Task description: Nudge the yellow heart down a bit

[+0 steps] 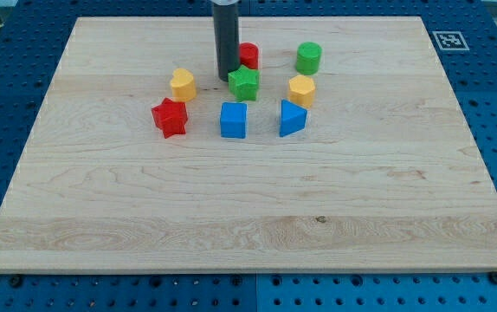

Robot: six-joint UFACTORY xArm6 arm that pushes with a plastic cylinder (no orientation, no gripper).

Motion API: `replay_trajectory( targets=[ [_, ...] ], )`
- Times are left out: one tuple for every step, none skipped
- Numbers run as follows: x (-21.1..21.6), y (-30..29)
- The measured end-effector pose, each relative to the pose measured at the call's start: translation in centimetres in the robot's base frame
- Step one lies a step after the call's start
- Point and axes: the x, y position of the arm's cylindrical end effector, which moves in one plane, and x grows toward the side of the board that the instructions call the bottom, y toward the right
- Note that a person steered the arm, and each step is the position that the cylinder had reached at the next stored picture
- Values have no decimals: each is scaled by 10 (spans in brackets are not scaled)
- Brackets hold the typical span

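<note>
Rod and tip come first: the arm ends in a straight dark rod [226, 35] that enters from the view's top edge and stands upright, and there are no jaws on it, so nothing is held or clamped. The rig calls the rod's lower end my tip [226, 80]; it rests on the wooden worktop [248, 217] at the upper middle of the board. Just beside the tip on the view's right sits the green star [243, 83], so close that contact cannot be ruled out. Partly hidden behind the rod and the star is a red block [249, 55], apparently a cylinder, towards the view's top. To the view's left of the tip, near but apart from it, stands the yellow heart [183, 84], the task's block; a strip of bare wood shows between it and the rod. Below the heart and slightly further left lies the red star [170, 117], near it but not clearly touching. Directly below the green star is the blue cube [233, 120]. To its right, with a gap between them, is a blue wedge-shaped block [291, 118]. Just above that one sits a yellow block [301, 89] with faceted sides, and further towards the view's top a green cylinder [308, 57]. Around the worktop runs a blue perforated base [6, 87].
</note>
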Motion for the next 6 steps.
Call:
replay_trajectory(
  targets=[
    [3,0],
    [4,-24],
    [7,-43],
    [17,-44],
    [26,-44],
    [46,-40]
  ],
)
